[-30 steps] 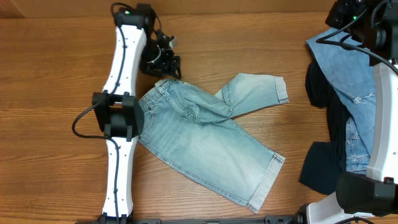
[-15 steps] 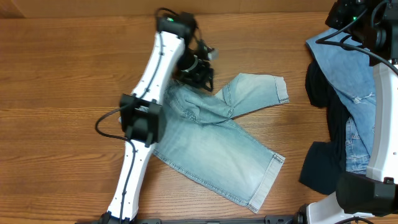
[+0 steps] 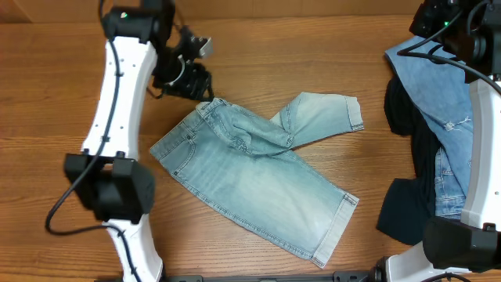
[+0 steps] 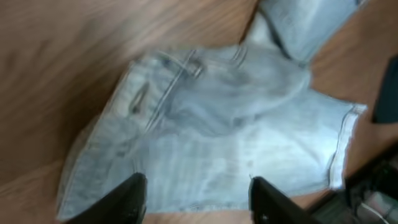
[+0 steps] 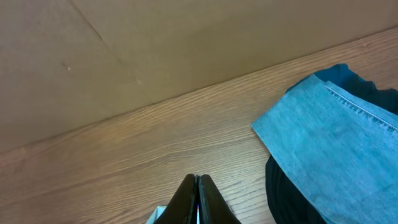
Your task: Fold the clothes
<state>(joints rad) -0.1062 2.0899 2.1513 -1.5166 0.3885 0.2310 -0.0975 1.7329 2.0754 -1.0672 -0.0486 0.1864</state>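
Note:
The pale light-blue jean shorts [image 3: 250,180] lie flat mid-table, waistband to the upper left, one leg folded up toward the right [image 3: 325,113]. My left gripper [image 3: 188,72] hovers just beyond the waistband corner, open and empty. In the left wrist view its fingers [image 4: 127,200] stand wide apart above the shorts [image 4: 217,124]. My right gripper [image 3: 442,19] is at the far right corner, by a pile of mid-blue jeans [image 3: 438,98] and a dark navy garment [image 3: 407,211]. In the right wrist view it [image 5: 198,198] is shut on nothing, with the jeans [image 5: 336,137] to its right.
The wooden table [image 3: 70,117] runs to a brown back wall [image 5: 155,43]. The left arm's white links [image 3: 117,117] stretch down the left side. The right arm's white link [image 3: 481,141] crosses the garment pile.
My left arm swung right over the shorts' waist, then back to the left and up. The waistband's left corner now shows. The right arm has not moved.

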